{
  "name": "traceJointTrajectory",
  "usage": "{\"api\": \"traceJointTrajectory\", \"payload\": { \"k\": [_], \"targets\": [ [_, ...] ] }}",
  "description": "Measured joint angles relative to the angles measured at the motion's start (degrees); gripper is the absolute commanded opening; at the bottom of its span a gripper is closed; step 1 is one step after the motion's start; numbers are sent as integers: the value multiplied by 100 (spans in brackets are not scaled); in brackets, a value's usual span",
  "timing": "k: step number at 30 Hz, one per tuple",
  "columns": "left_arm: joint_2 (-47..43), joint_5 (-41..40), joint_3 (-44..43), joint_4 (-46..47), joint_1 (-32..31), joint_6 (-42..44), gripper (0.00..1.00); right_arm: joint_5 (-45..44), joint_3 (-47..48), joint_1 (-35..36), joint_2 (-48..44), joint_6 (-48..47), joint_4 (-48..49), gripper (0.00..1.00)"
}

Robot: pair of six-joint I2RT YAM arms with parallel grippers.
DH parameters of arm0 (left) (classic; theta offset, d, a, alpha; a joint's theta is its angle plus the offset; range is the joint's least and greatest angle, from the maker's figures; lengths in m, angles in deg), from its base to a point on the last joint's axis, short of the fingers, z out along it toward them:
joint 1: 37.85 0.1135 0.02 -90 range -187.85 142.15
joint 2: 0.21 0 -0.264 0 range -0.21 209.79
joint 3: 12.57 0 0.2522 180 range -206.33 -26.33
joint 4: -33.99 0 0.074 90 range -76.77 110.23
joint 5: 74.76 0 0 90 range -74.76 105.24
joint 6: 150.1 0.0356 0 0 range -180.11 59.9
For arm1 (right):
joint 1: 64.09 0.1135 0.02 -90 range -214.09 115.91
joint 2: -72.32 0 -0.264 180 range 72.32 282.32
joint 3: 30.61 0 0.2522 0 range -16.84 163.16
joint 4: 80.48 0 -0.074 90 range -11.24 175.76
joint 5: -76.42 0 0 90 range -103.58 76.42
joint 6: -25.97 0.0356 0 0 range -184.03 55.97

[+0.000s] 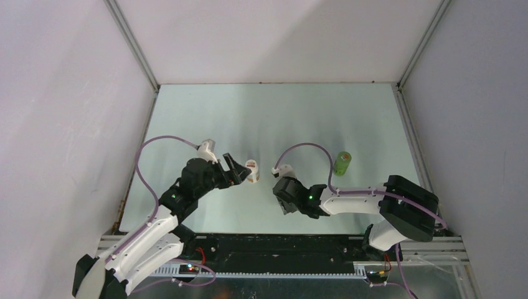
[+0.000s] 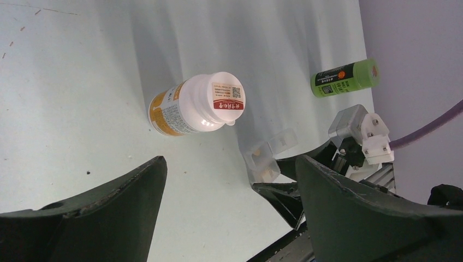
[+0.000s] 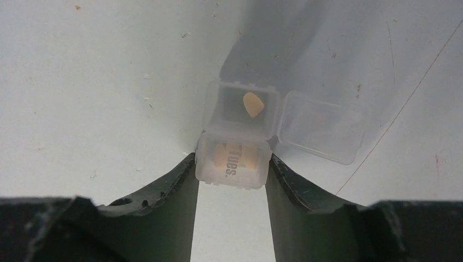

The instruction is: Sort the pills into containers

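Between black fingers (image 3: pixel 164 210), translucent pill box (image 3: pixel 233 164)

This looks like a robotics lab test cell. A pale green table (image 1: pixel 274 118) is closed in by white panels (image 1: pixel 62 93) on metal frame posts (image 1: pixel 132 43). At 6 o'clock, two robot arms (image 1: pixel 155 227) are bolted to a black rail (image 1: pixel 274 246), with purple cables (image 1: pixel 305 144) and circuit boards (image 1: pixel 188 268) exposed.
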Motion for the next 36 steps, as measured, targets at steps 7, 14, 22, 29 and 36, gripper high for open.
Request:
{"api": "traceJointTrajectory", "payload": {
  "k": [7, 14, 22, 29, 36],
  "targets": [
    [-7, 280, 160, 382, 0, -280, 91, 133, -4, 2, -138, -566, 2, 40],
    [24, 505, 496, 715, -83, -966, 89, 748, -11, 199, -1097, -1609, 101, 39],
    [278, 496, 496, 968, -389, -1521, 89, 1506, -11, 610, -1759, -2540, 208, 39],
    [1128, 514, 404, 975, -660, -1674, 87, 1818, 116, 885, -1886, -3040, 98, 39],
    [1585, 938, 179, 1316, -907, -1611, 83, 1912, 256, 922, -1908, -3215, 55, 39]
  ]
}}
